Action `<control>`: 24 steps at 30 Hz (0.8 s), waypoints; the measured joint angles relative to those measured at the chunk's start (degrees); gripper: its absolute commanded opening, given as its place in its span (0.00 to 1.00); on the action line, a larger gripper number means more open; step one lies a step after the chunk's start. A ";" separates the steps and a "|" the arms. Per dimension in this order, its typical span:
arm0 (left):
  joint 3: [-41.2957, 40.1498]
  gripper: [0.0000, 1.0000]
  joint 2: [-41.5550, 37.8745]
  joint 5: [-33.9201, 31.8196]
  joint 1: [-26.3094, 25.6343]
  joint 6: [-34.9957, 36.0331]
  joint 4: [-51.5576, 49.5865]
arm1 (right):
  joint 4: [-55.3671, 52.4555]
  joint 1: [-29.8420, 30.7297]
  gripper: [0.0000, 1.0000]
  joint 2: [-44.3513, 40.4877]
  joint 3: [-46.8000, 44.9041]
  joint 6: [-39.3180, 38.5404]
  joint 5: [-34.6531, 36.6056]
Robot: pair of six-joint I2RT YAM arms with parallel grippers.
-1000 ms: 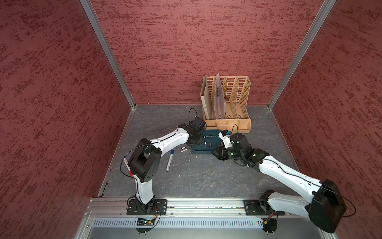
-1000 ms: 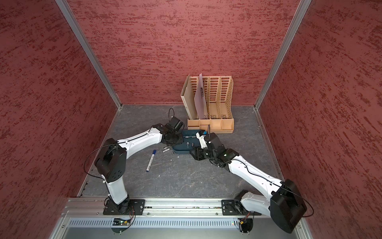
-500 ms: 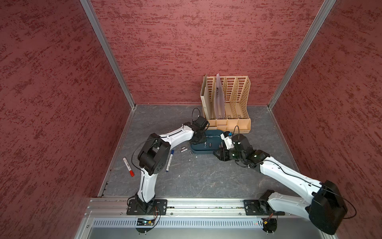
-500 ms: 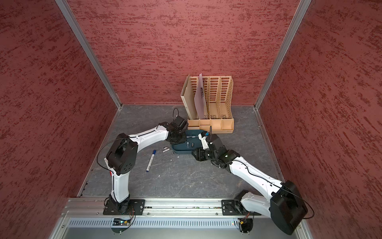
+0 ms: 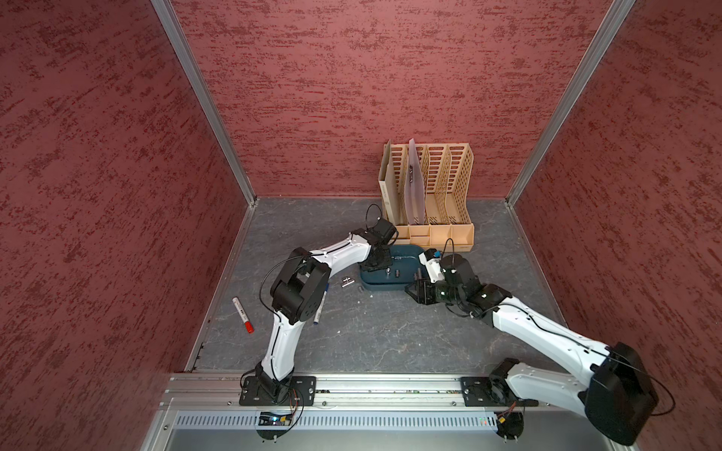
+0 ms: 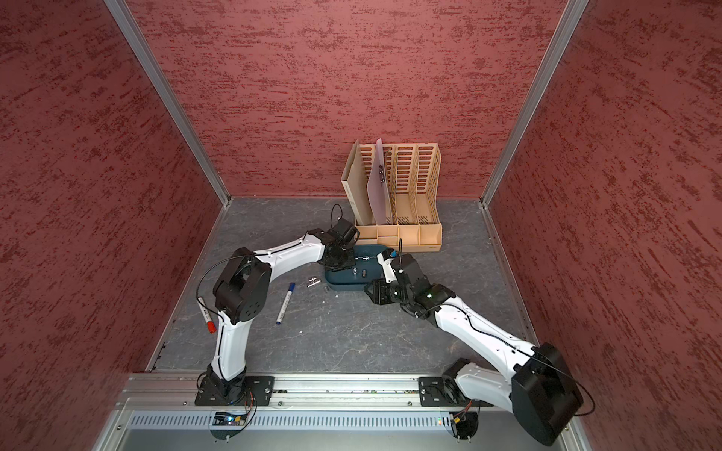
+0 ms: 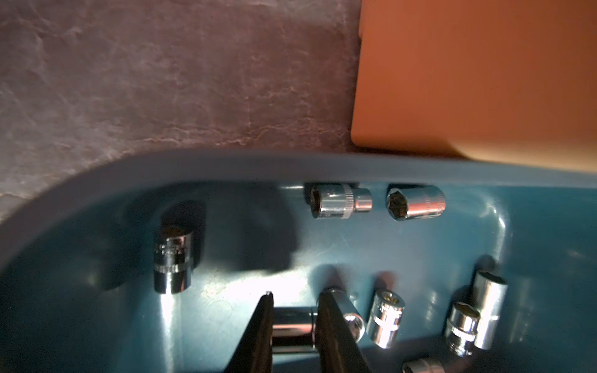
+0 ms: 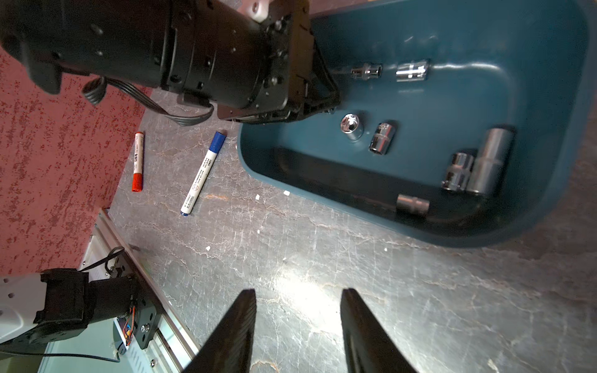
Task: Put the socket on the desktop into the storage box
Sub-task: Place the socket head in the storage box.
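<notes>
Now the left gripper is down inside the box, jaws pinching a socket that lies crosswise between them. I cannot tell whether it touches the box floor.

Since a second ago the left elbow has swung up and in toward the box. That uncovered the red marker near the left wall. The wrist end has hardly shifted.

Other sockets lie scattered on the box floor, two along the far wall and one standing apart.

Two sockets sit where they were, on the desktop just left of the box. The blue marker is nearer me, a little to their left.

The right gripper is unchanged: jaws spread, nothing between them, low over bare desktop beside the box's near wall.
</notes>
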 measured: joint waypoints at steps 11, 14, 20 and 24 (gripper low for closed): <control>0.02 0.43 -0.13 0.02 0.00 0.63 -0.17 | -0.02 -0.04 0.47 -0.24 0.00 0.22 0.00; -0.24 0.44 -1.07 0.02 0.00 0.66 -0.17 | -0.09 -0.04 0.48 -0.50 0.00 0.22 0.00; -3.13 0.46 -6.51 0.26 -0.02 0.92 0.48 | -0.39 -0.04 0.48 -1.01 0.00 0.48 0.15; -5.79 0.46 -10.25 0.72 -0.02 1.01 1.14 | -0.66 -0.04 0.48 -1.03 0.00 0.66 0.15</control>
